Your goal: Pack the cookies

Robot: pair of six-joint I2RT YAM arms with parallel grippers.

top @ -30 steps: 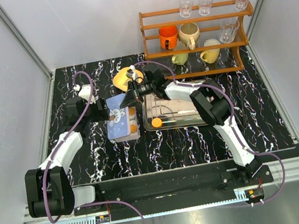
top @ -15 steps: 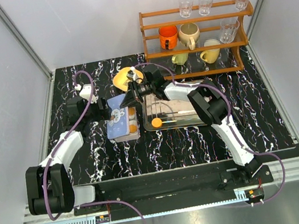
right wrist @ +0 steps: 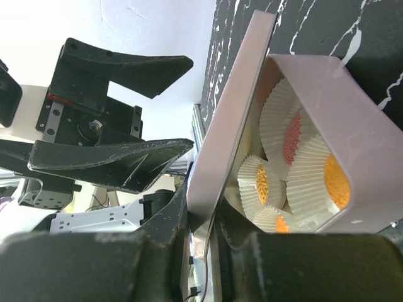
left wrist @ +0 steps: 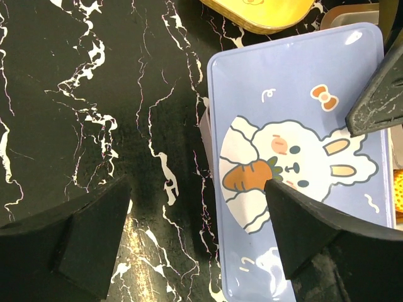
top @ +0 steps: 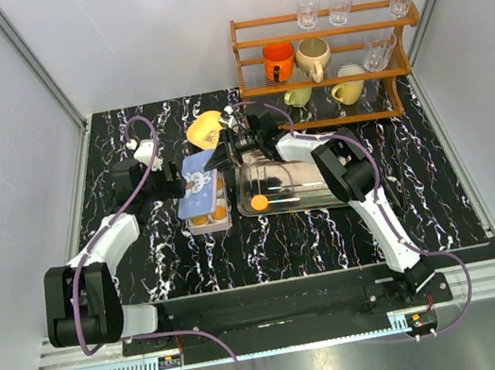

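A pale box (right wrist: 334,126) holds white paper cups with orange cookies (right wrist: 337,182) and a pink cookie (right wrist: 291,139). My right gripper (right wrist: 211,217) is shut on the edge of the box's blue bunny lid (right wrist: 233,126) and holds it tilted over the box. In the top view the lid (top: 197,182) covers most of the box, and two orange cookies (top: 219,212) show at its near end. My right gripper (top: 226,155) is at the lid's far right edge. My left gripper (top: 166,182) is open at the box's left side. Its fingers (left wrist: 82,245) straddle the lid's left edge (left wrist: 296,163).
A metal tray (top: 307,195) lies right of the box with one orange cookie (top: 259,202) on it. A yellow plate (top: 206,127) lies behind the box. A wooden rack (top: 329,46) with mugs and glasses stands at the back right.
The right gripper has shifted back and to the right with the lid. The lid now sits further back over the box, so cookies show at its near end.
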